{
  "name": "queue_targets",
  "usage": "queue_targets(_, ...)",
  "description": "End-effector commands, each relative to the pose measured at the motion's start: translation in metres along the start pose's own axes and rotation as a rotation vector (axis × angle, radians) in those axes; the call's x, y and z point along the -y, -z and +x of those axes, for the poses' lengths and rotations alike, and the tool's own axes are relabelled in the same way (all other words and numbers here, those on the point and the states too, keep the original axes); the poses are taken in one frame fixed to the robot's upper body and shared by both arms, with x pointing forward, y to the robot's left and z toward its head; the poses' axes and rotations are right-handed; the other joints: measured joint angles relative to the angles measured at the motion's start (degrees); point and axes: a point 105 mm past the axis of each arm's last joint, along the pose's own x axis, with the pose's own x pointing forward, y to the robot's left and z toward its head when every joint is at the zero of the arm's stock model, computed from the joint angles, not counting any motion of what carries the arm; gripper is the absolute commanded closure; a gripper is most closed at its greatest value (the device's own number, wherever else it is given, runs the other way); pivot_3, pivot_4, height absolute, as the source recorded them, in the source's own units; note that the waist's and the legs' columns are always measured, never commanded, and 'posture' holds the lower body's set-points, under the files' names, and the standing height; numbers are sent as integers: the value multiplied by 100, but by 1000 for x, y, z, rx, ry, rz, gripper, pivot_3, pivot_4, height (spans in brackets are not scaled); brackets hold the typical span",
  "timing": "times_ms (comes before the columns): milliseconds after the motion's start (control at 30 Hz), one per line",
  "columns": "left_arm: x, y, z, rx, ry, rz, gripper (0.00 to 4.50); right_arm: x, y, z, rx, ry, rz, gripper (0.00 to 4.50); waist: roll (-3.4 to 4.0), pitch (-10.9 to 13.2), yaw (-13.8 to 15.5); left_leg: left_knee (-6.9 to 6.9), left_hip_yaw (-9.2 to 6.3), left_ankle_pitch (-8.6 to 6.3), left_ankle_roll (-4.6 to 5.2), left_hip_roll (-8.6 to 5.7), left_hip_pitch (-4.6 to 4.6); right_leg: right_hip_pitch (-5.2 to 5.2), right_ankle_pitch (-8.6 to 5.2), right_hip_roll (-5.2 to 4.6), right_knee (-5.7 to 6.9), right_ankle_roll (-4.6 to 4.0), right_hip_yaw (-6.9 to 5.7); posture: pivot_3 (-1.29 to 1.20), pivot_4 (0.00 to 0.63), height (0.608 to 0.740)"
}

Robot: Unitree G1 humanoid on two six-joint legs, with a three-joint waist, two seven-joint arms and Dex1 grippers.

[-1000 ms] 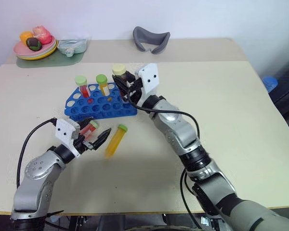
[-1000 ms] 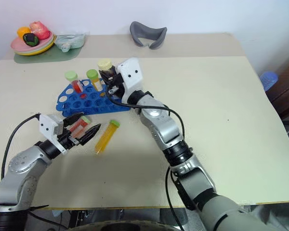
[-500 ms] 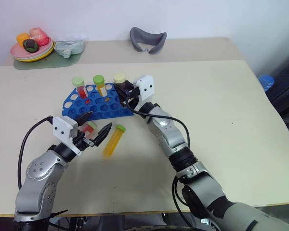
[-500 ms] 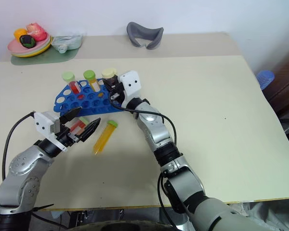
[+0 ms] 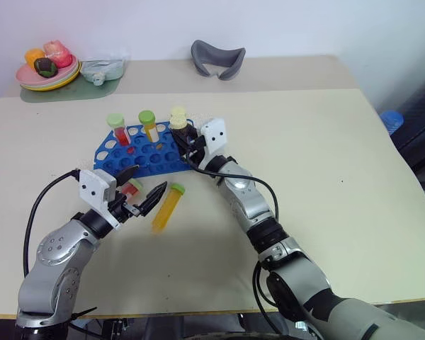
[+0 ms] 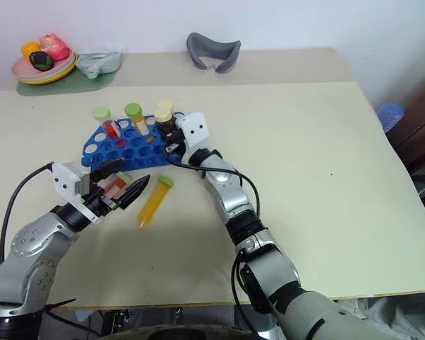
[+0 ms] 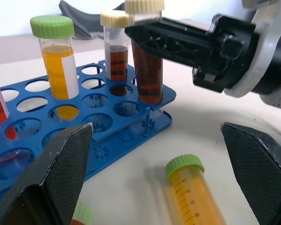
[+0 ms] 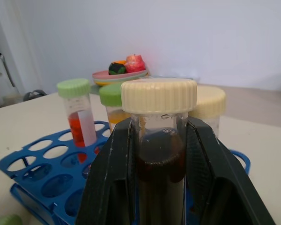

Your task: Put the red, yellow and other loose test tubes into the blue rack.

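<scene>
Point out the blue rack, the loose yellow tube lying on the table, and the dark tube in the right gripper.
blue rack [image 7: 126, 108]: left wrist view, top plate near its corner.
yellow tube [image 5: 167, 207]: left eye view, middle of its body.
dark tube [image 8: 159, 161]: right wrist view, liquid-filled body between the fingers.

Rack stands mid-table, tubes upright in it — one loose tube lies before it.

Red tube partly behind left end effector
</scene>
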Motion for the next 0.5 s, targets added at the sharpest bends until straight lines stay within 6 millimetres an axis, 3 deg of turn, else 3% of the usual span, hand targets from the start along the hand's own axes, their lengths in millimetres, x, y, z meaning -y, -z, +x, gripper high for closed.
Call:
queue_targets(33,1,-12,-2,29,1,26,0,-13,-26,8,108,-63,40,2245,0,0,-3,0,0,0,0,0,1,0,0,0,1,0,0,0,150,740)
queue_targets(167,1,-13,-2,12,-9,29,0,-10,-51,4,185,-66,-12,251,1,1,-4,0,0,0,0,0,2,0,0,0,4,0,1,0,150,740)
queue_targets(367,5,-24,4,-25,-2,54,0,19,-86,-24,221,-54,-83,251,-1,0,38,3,-3,0,-1,-1,1,0,0,-2,12,0,0,0,150,740)
queue_targets(500,5,-18,11,-190,-9,109,0,34,-96,-56,122,-157,-168,251,0,0,29,4,-3,0,0,-4,2,4,-1,-3,12,0,0,0,150,740)
